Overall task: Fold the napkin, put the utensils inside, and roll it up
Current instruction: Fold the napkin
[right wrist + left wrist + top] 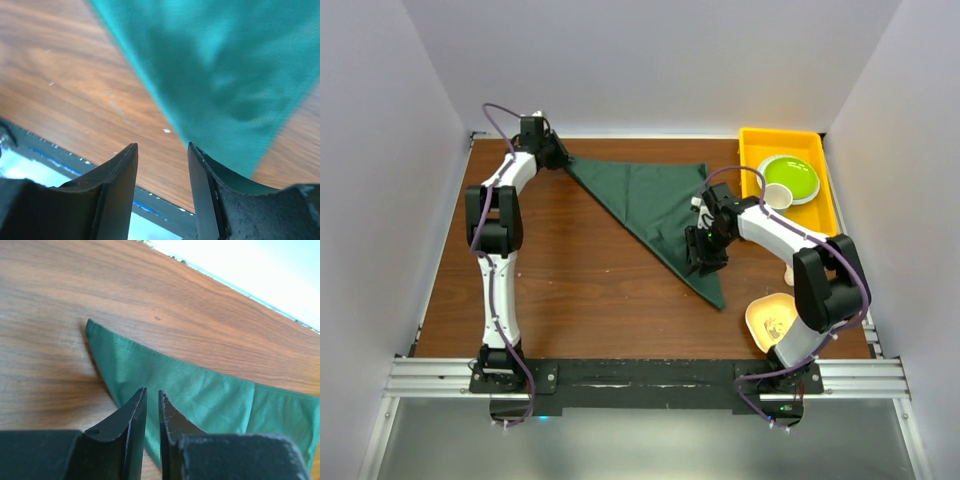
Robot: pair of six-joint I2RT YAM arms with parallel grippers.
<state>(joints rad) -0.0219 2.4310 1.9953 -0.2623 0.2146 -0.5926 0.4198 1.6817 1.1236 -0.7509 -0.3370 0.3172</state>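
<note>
The dark green napkin [645, 200] lies on the wooden table, folded into a triangle with one point at the far left and one at the near right. My left gripper [557, 155] is at the far-left point. In the left wrist view its jaws [152, 392] stand almost together just above the cloth [200, 390], with the corner ahead of them and nothing held. My right gripper [705, 260] hovers over the napkin's near-right part. In the right wrist view it [162, 147] is open, with the cloth [225, 60] beside its right finger. The spoon is mostly hidden beneath my right arm.
A yellow tray [750, 150] stands at the far right, holding a green plate [790, 178] and a small white cup [778, 197]. A pale beige dish [772, 318] sits on the table near the right arm's base. White walls enclose the table.
</note>
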